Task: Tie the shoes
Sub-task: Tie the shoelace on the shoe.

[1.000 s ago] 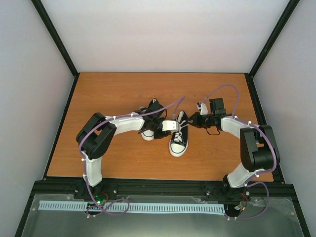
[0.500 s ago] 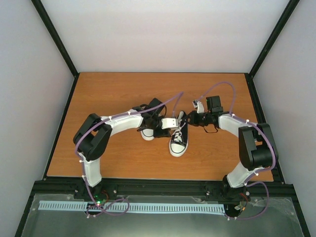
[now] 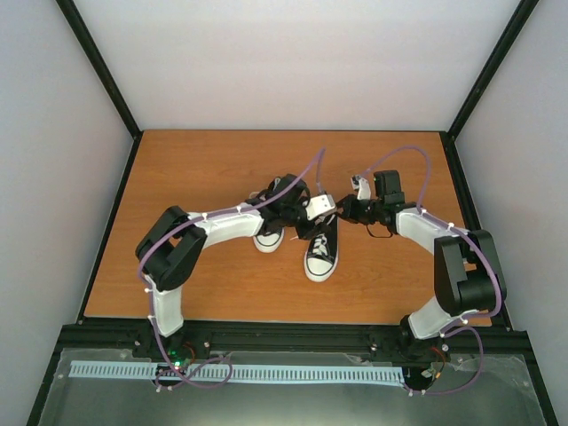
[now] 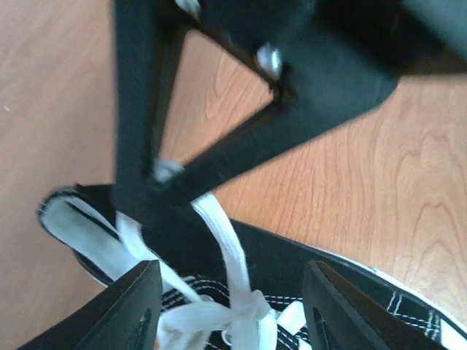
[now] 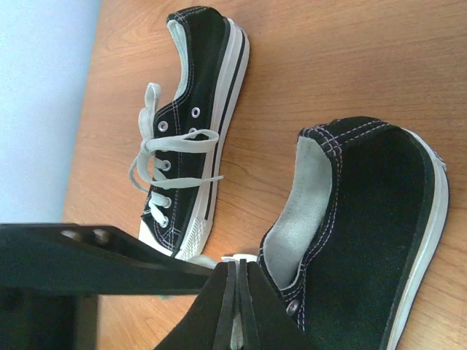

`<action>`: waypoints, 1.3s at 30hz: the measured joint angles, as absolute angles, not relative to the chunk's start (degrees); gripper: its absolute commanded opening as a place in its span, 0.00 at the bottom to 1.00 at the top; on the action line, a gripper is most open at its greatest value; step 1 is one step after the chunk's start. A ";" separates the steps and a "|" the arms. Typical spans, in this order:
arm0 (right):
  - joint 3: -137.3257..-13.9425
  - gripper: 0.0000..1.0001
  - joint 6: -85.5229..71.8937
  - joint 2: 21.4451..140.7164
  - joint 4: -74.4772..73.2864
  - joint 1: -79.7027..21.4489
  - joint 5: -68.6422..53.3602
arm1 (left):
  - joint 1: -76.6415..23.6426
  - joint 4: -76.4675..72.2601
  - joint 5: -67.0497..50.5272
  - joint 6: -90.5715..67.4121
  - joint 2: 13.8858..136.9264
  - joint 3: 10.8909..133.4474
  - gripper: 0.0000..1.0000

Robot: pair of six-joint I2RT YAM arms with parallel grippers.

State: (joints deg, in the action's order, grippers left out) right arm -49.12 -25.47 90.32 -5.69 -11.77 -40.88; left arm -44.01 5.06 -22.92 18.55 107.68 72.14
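Two black shoes with white soles lie mid-table. One shoe [image 3: 320, 256] points its toe at the arms and has a knot [image 4: 252, 310] in its white lace. My left gripper [image 4: 232, 292] stands open over that knot, its fingers clear of it on both sides. From the knot a lace strand [image 4: 222, 237] rises to my right gripper [image 5: 239, 306], which is shut on the lace beside this shoe's heel opening [image 5: 306, 197]. The second shoe [image 5: 193, 124] lies to the left with its lace tied in a bow, partly under my left arm [image 3: 231, 224] in the top view.
The wooden table [image 3: 195, 169] is bordered by black frame rails [image 3: 106, 240] on the left and right. Both wrists meet close together above the shoes, with purple cables [image 3: 404, 155] looping over them.
My left gripper has opened and let go of the lace, and it has shifted a little towards the far right. The right gripper stays shut and has hardly moved.
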 measured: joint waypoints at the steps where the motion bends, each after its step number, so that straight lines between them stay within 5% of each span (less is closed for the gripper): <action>1: -49.01 0.03 -25.89 90.26 -5.32 -11.77 -40.88 | -44.36 3.79 -22.17 18.06 108.27 71.24 0.51; 9: -48.99 0.03 -26.89 90.41 -3.73 -12.12 -41.39 | -45.30 -1.76 -17.69 17.04 111.04 68.60 0.44; 14: -48.99 0.03 -26.83 90.54 -3.70 -12.47 -42.09 | -45.30 -2.17 -16.58 17.06 111.04 68.47 0.22; 34: -47.46 0.03 -25.96 87.83 -6.48 -12.71 -42.09 | -45.30 -0.82 -19.38 22.41 110.56 66.48 0.15; 35: -47.24 0.03 -25.98 87.85 -6.46 -12.71 -42.09 | -45.30 -0.78 -19.57 22.52 110.56 66.48 0.16; 39: -46.85 0.03 -25.98 88.03 -5.89 -12.80 -42.17 | -45.30 1.08 -20.34 23.09 110.48 67.44 0.48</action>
